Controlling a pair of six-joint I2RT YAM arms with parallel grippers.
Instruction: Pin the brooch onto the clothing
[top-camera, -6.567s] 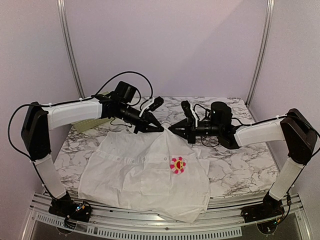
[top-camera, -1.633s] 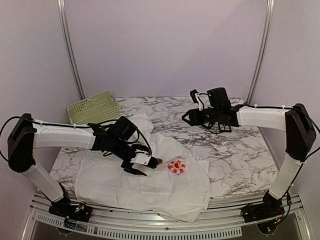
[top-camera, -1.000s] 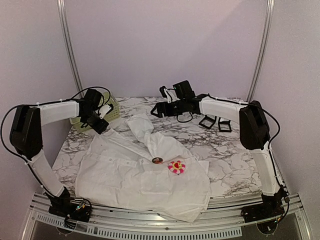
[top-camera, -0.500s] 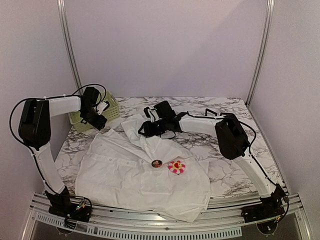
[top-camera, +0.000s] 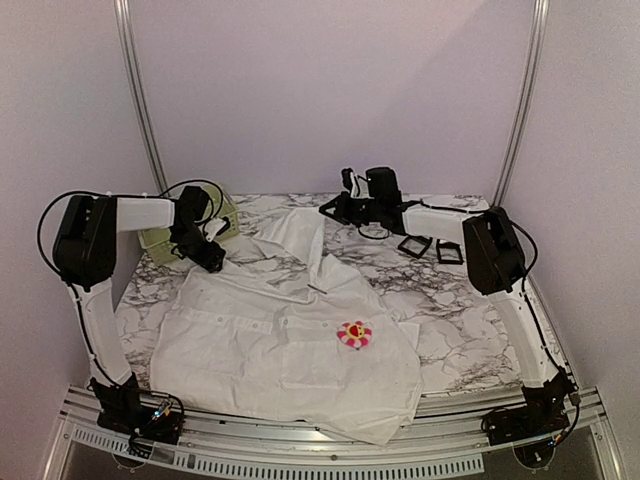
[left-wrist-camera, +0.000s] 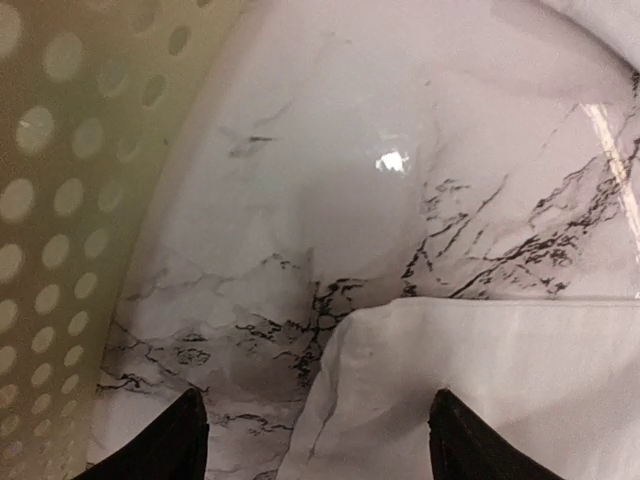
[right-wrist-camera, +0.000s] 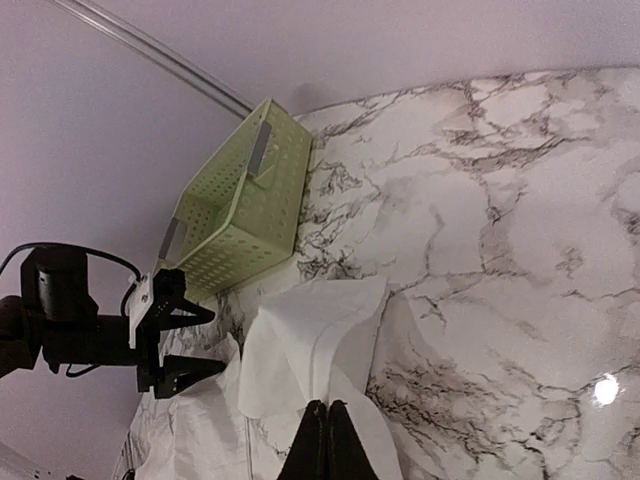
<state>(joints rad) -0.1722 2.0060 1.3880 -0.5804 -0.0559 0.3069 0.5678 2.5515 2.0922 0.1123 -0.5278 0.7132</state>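
Top external: flower brooch (top-camera: 354, 334) on shirt (top-camera: 250, 350)

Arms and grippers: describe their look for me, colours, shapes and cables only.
Both arms look alike. The left arm and right arm have white, boxy link covers between chunky black joint housings. Thin black cables loop loosely beside the links. The left gripper and right gripper are black, each with two tapering, pointed fingers. No markings are legible.
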